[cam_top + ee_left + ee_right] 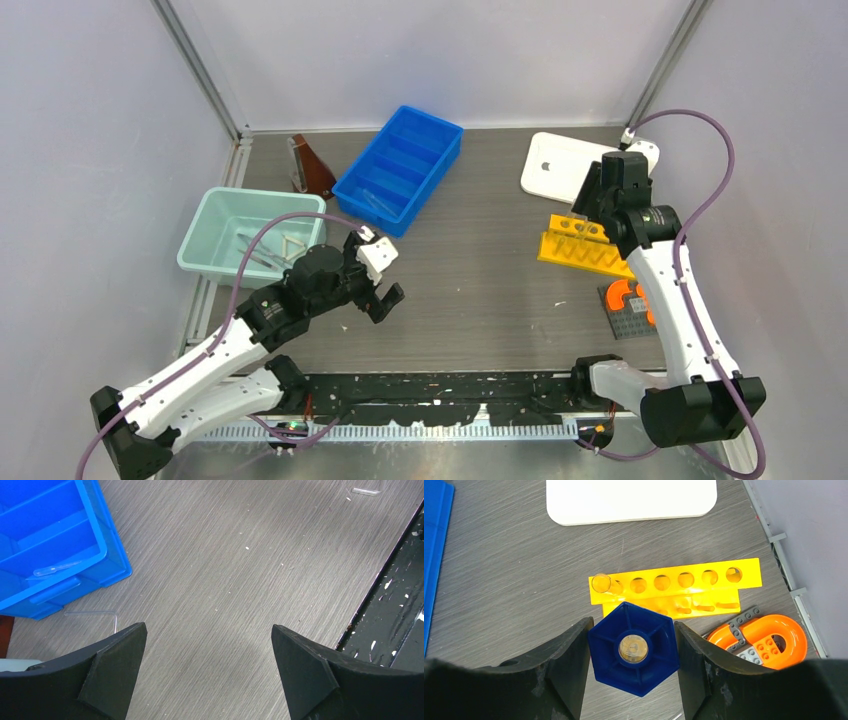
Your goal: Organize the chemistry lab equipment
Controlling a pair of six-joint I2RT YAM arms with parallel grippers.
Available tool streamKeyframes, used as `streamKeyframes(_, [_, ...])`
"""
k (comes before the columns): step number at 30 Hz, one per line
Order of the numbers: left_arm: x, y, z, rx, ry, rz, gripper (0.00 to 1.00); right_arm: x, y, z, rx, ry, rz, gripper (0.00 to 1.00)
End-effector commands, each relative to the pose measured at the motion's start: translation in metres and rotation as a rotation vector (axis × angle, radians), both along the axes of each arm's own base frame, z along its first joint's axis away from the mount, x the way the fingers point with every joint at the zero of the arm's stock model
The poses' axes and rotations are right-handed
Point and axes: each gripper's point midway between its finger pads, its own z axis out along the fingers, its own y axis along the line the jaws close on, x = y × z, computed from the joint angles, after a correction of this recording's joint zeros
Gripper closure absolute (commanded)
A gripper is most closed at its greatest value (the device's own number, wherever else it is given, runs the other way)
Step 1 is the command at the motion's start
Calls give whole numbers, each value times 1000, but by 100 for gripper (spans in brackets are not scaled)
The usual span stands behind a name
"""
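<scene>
Grey bench (225, 555) below wide-open, empty left claw (208, 626); only from right wrist: right claw (632, 624) clamped on blue-capped tube (632, 650), yellow holed rack (698, 587) beyond.

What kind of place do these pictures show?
Probably a robot test cell set up as a chemistry bench: white panels on aluminium posts enclose the grey table, which carries a yellow plastic holed tube rack and a blue plastic divided bin.

My left arm (190, 365) and right arm (680, 300) are both white shells with chunky black joints, and each has a purple cable (725, 150) looping off it. Fingers (115, 675) on both are plain matte black wedges, and the bases are black too.
</scene>
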Motion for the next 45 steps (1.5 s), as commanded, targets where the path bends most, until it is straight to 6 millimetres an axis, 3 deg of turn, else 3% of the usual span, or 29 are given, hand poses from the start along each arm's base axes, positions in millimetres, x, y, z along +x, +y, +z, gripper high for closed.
streamKeyframes(1, [0,-3,10,-14,-34,-18,0,14,4,7,45,-65,7,64])
streamKeyframes(15, [0,-3,9,-8,-33,-23,0,21,2,-19,56,-30,-10,64])
streamKeyframes(24, [0,-3,8,-5,-34,-24,0,23,-3,-35,43,4,-42,55])
streamKeyframes(32, [0,-2,8,-4,-37,-24,0,14,-6,-20,49,-5,-72,43])
streamKeyframes(39, [1,-2,5,5,-34,-21,0,0,-7,-5,55,4,-84,26])
streamKeyframes(45, [0,0,3,18,-41,-24,0,-8,-3,4,73,13,-64,20])
